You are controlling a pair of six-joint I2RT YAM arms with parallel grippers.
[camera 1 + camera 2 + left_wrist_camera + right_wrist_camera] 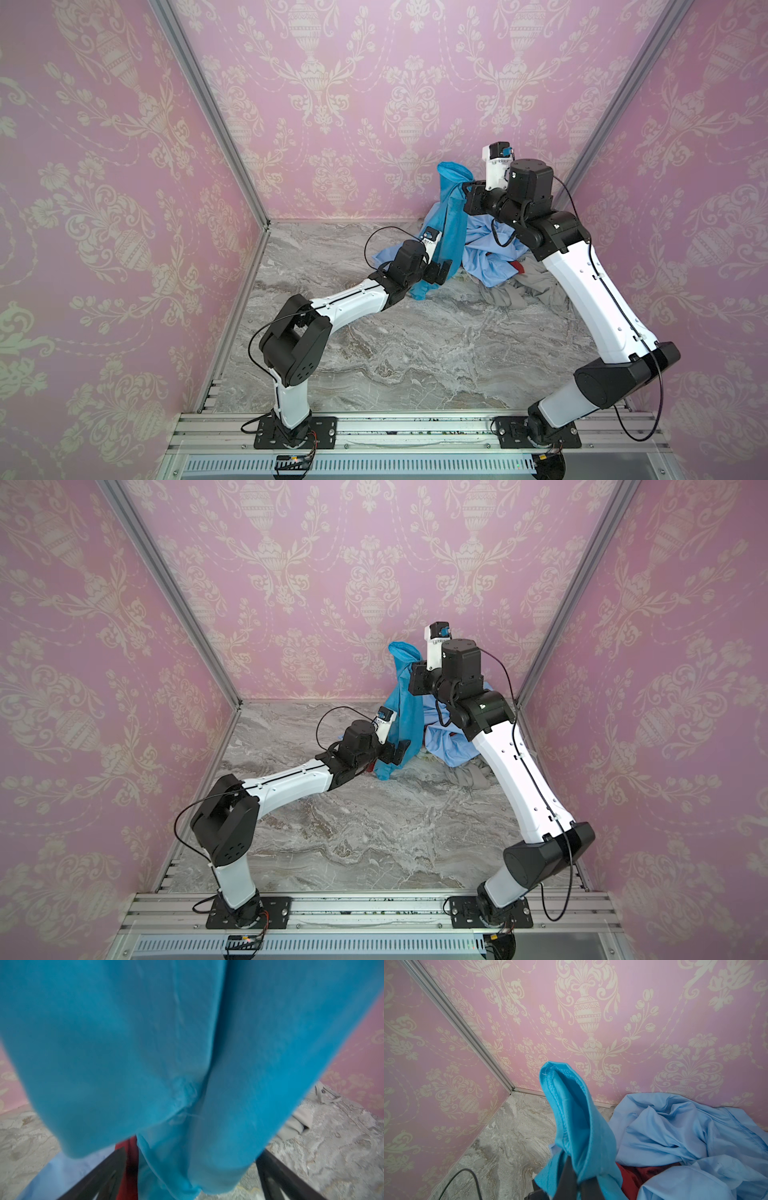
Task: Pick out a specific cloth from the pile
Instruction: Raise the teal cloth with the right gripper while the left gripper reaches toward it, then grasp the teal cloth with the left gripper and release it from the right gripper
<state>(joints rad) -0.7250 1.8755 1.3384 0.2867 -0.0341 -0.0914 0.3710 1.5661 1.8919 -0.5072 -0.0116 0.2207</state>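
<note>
Left of the pile (494,249), the left gripper (441,272) sits low over the marble tabletop (415,340) with its jaws spread wide. In the left wrist view its two dark fingers (104,1174) stand well apart, and the lower end of the cloth (145,1043) hangs loose between them; whether either finger brushes the fabric I cannot tell. In both top views this vivid turquoise piece hangs as a long strip along the pile's left edge (401,712). Its bottom corner comes down close to the tabletop just in front of the pile. Its upper end is high above the pile, where the right gripper (467,189) is clamped tight on it. The right wrist view shows the fabric pinched between the closed fingers (569,1176), with a hemmed flap standing up past them toward the pink wallpapered wall (654,1001). Beneath that gripper the pile shows a crumpled pale blue garment (675,1126) on top. A dark red cloth (517,267) peeks out at its right, and a grey cloth (523,291) spreads from the pile's front right edge under the right arm.
</note>
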